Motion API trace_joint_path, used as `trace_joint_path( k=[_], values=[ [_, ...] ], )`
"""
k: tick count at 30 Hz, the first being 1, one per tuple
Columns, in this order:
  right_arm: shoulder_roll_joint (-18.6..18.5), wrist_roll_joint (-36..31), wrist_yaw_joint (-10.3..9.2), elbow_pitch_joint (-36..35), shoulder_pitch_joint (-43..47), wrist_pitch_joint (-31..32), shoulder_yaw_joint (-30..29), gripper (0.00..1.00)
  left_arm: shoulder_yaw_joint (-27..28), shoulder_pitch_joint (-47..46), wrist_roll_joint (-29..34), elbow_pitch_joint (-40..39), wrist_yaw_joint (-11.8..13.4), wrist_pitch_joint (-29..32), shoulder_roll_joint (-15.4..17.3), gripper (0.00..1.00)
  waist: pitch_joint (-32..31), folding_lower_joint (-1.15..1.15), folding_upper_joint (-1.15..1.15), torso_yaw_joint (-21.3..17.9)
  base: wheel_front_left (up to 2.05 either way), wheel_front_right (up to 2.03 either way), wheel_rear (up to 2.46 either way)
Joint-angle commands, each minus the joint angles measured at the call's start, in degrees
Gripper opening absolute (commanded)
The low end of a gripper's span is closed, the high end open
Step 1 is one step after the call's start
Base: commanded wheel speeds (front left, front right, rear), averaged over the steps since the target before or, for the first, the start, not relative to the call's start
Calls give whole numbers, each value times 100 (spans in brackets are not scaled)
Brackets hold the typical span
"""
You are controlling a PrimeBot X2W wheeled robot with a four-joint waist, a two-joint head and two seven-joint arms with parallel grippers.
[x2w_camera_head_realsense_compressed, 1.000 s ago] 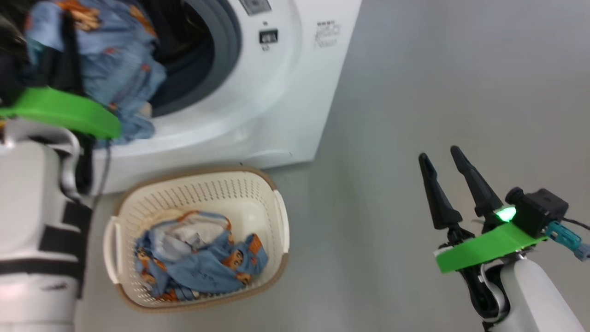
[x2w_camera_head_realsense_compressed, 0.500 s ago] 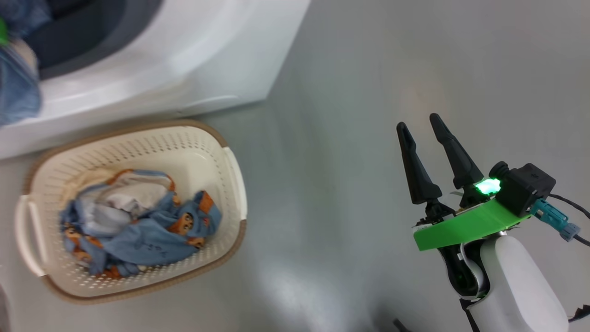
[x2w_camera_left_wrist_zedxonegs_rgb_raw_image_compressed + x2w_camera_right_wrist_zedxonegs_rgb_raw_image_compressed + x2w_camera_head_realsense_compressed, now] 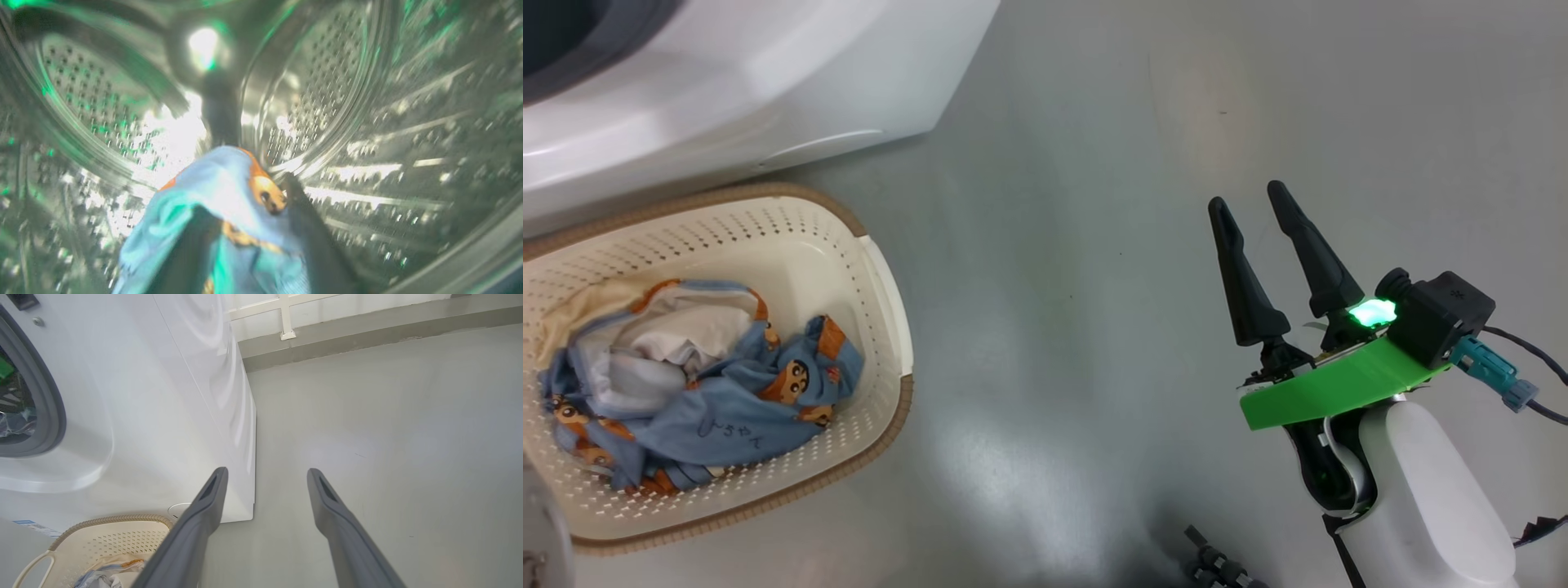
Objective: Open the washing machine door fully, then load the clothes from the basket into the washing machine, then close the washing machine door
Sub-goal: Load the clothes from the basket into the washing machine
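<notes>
Inside the washing machine, the left wrist view shows the left pincer (image 3: 245, 196) deep in the steel drum (image 3: 367, 122), with perforated walls curving all around it and green light glinting off the metal. A blue garment (image 3: 220, 192) with an orange-brown figure on it lies draped across and between the two dark fingers (image 3: 314, 237). The fingers stand apart and are not pressed together on the cloth, though the picture is blurred.

In the head view, the right pincer (image 3: 1246, 196) hovers over the bare grey floor (image 3: 1094, 163), well apart from everything. It is spread wide and carries nothing, and a green lamp glows at its base. Its own wrist view confirms it, with clear space between the right pincer's (image 3: 266, 471) fingers.

The basket (image 3: 768, 237) sits on the floor just in front of the washing machine (image 3: 727, 82), close to its lower front edge. More of the clothes (image 3: 711, 408) lie bunched in the bottom of the basket, blue with small printed figures and a white patch showing on top. In the right wrist view, the grey gasket (image 3: 53, 404) rings the machine's mouth at the left edge.
</notes>
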Motion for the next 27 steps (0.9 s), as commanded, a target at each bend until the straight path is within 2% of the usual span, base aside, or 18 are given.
trace_joint_path(
  k=[1,6,12,27],
  values=[
    [-2,-38,57,-84,79,-27,98,100,46,37,120,277,82,-29,201,100,-85,0,0,89,0,0,0],
    [-54,-43,57,-51,83,-27,99,100,-103,-114,219,1146,126,-29,80,100,-251,0,0,232,0,0,0],
    [-92,-30,57,-19,85,-27,112,100,-138,2,205,1317,115,-29,-51,100,-497,0,0,353,0,0,0],
    [-285,67,57,136,301,-27,24,100,-86,1559,63,294,-64,-29,-375,100,-1544,0,0,765,0,0,0]
  ],
)
